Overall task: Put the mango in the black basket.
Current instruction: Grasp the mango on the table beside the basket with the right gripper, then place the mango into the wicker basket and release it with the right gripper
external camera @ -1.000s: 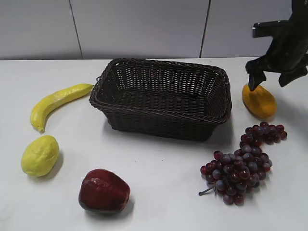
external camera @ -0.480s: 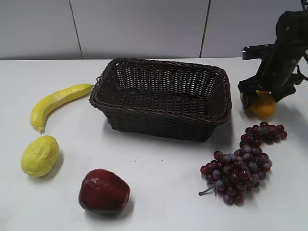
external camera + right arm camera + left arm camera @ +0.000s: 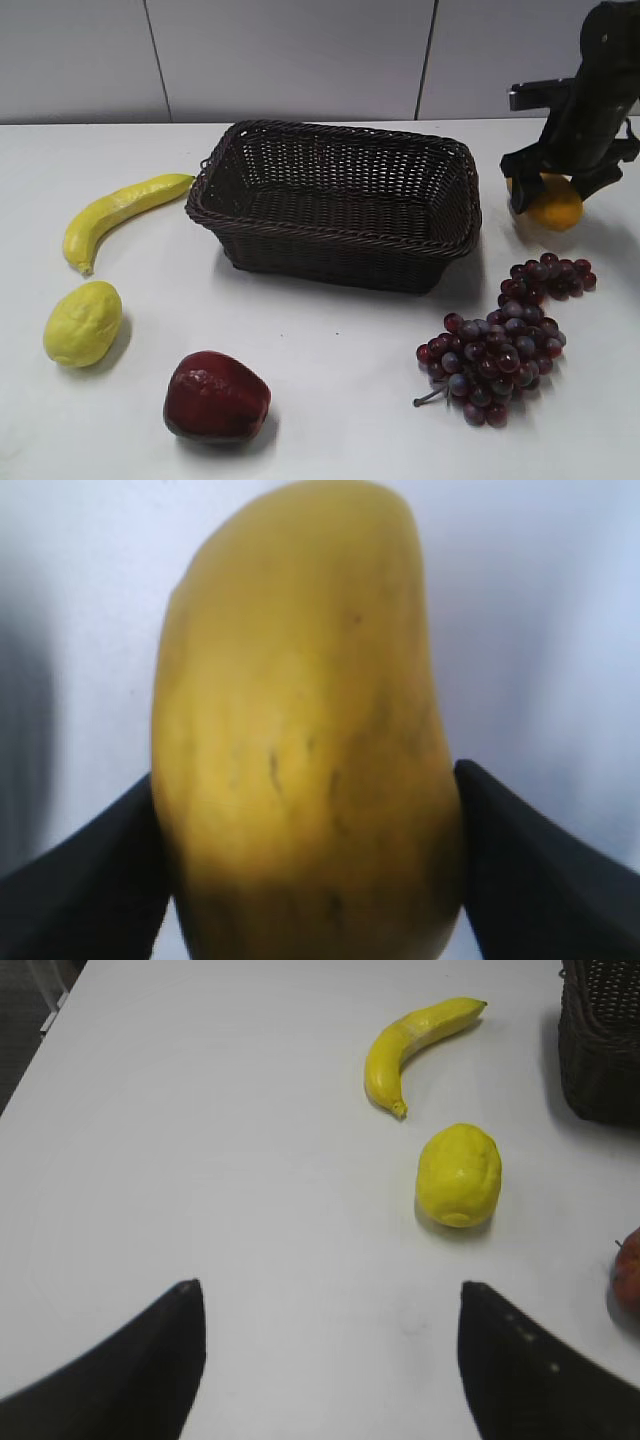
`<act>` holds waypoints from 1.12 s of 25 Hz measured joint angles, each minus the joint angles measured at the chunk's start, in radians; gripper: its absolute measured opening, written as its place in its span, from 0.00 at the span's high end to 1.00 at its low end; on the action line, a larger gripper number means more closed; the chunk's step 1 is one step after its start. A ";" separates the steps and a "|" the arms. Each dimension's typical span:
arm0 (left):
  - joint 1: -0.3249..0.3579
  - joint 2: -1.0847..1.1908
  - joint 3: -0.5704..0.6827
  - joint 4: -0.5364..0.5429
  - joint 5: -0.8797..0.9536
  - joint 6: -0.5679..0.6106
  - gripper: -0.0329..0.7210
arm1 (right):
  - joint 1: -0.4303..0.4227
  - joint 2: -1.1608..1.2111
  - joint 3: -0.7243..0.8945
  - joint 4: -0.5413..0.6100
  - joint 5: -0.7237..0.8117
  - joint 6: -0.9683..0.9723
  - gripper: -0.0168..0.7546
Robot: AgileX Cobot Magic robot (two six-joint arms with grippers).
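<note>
The mango sits right of the black basket, grapes in front.

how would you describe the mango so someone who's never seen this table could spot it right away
Start at the black basket, the big dark woven one mid-table, and look past its right end. There the right gripper is clamped on the mango, above the bunch of purple grapes. It is smooth and deep orange-yellow, unlike the paler lumpy lemon and long curved banana on the far left.
</note>
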 joint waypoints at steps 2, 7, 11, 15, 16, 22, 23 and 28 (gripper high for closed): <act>0.000 0.000 0.000 0.000 0.000 0.000 0.17 | -0.001 -0.050 -0.033 0.017 0.035 0.000 0.21; 0.000 0.000 0.000 0.000 0.000 0.000 0.17 | 0.011 -0.206 -0.098 0.135 0.073 -0.047 0.21; 0.000 0.000 0.000 0.000 0.000 0.000 0.17 | 0.077 -0.291 -0.105 0.212 0.081 -0.095 0.21; 0.000 0.000 0.000 0.000 0.000 0.000 0.17 | 0.192 -0.295 -0.105 0.222 0.084 -0.110 0.21; 0.000 0.000 0.000 0.000 0.000 0.000 0.17 | 0.225 -0.289 -0.105 0.222 0.080 -0.117 0.21; 0.000 0.000 0.000 0.000 0.000 0.000 0.17 | 0.376 -0.194 -0.105 0.163 0.031 -0.131 0.21; 0.000 0.000 0.000 0.000 0.000 0.000 0.17 | 0.389 -0.172 -0.105 0.151 0.026 -0.131 0.21; 0.000 0.000 0.000 0.000 0.000 0.000 0.17 | 0.396 -0.047 -0.105 0.119 0.008 -0.132 0.21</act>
